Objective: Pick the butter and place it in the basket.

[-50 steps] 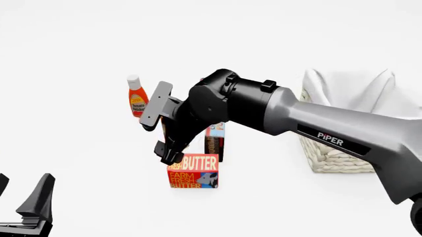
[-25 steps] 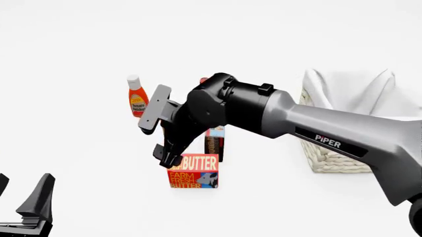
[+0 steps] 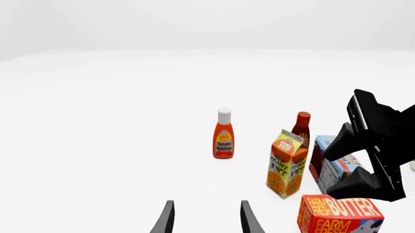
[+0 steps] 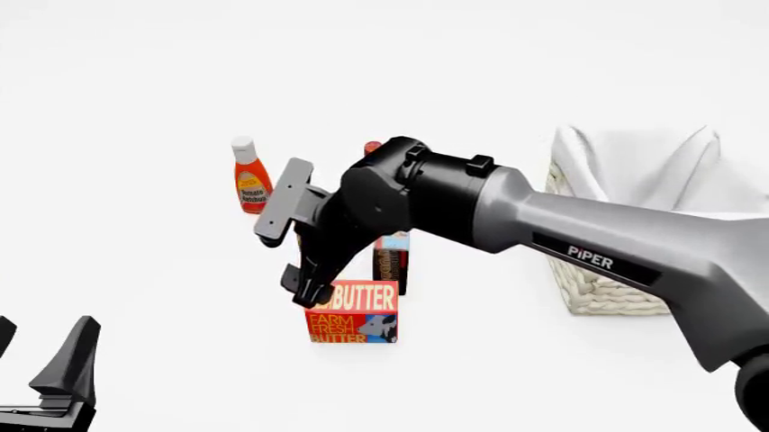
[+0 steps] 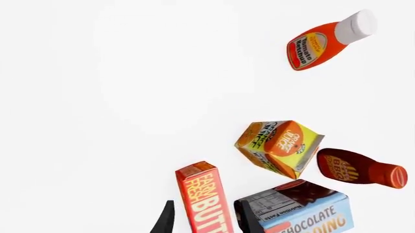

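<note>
The butter (image 4: 352, 312) is a squat red-and-orange box standing on the white table, also seen in the left wrist view (image 3: 340, 214) and the right wrist view (image 5: 204, 196). My right gripper (image 4: 315, 288) is open and reaches down over the butter's left end. In its wrist view (image 5: 204, 224) one finger is on each side of the box with gaps showing. The basket (image 4: 601, 288), cream wicker with white cloth, stands at the right. My left gripper (image 4: 49, 378) is open and empty at the near left, far from the butter.
A chocolate pudding box (image 4: 391, 261) stands right behind the butter. An orange juice carton (image 3: 286, 165) and a dark red sauce bottle (image 3: 302, 127) stand beside it. A ketchup bottle (image 4: 250, 175) stands further back on the left.
My right gripper has sunk slightly and shifted toward the butter's left end. The butter and the left gripper have not moved.
</note>
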### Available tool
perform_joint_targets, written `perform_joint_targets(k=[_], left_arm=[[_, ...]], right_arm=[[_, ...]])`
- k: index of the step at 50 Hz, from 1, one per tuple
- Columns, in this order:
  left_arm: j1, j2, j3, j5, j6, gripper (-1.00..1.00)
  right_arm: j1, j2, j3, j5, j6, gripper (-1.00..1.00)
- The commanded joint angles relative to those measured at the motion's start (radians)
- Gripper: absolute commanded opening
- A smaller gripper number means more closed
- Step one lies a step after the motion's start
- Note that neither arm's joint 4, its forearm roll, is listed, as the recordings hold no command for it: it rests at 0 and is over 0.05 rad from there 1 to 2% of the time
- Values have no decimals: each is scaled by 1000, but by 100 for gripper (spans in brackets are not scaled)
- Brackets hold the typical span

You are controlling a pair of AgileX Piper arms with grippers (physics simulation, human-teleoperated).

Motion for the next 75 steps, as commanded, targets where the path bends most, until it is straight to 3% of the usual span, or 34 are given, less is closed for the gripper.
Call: perform_joint_targets(k=[1,35,75], left_arm=[[0,0,0,0,0,100],[0,0,0,0,0,100],[0,0,0,0,0,100]], right_arm=[[-7,8,-3,-2,-4,100],[6,32,-3,-8,24,100],[-13,65,-10,-14,-1,100]])
